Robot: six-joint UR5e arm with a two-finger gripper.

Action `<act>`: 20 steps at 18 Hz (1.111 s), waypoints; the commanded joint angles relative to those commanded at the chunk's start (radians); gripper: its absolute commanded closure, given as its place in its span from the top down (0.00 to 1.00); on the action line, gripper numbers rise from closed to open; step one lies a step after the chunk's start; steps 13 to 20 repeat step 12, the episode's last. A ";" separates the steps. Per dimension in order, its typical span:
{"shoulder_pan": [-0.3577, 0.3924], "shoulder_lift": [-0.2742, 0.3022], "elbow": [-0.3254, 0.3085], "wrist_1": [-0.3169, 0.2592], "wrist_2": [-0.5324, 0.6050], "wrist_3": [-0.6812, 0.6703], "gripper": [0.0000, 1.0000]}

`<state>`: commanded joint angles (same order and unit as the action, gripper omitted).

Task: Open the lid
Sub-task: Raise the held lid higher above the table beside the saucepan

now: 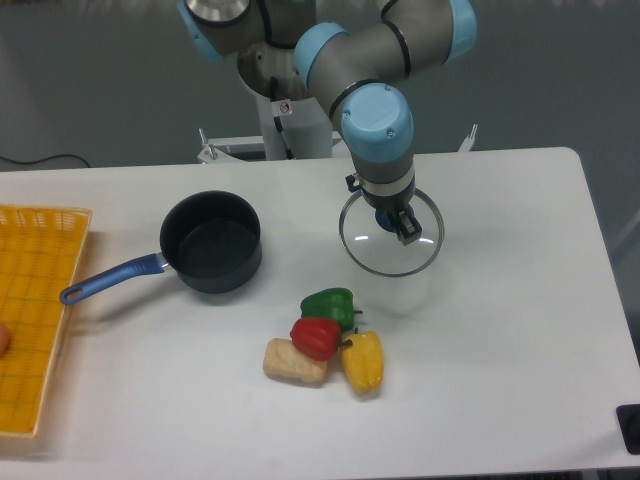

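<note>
Three toy peppers, green (329, 303), red (315, 337) and yellow (363, 361), lie near the round clear glass lid (391, 236), whose blue knob the gripper (398, 220) pinches, apart from the dark blue saucepan (211, 241).

one lid (391, 243), one saucepan (211, 243), three peppers (328, 305), one basket (35, 310)

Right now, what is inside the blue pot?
The saucepan looks empty; only its dark bottom shows. The near wall hides a little of the inside. Its lid hangs from the end effector.
</note>
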<state>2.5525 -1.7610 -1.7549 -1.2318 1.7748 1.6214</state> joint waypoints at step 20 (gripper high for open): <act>0.005 -0.008 0.026 -0.003 -0.026 -0.011 0.53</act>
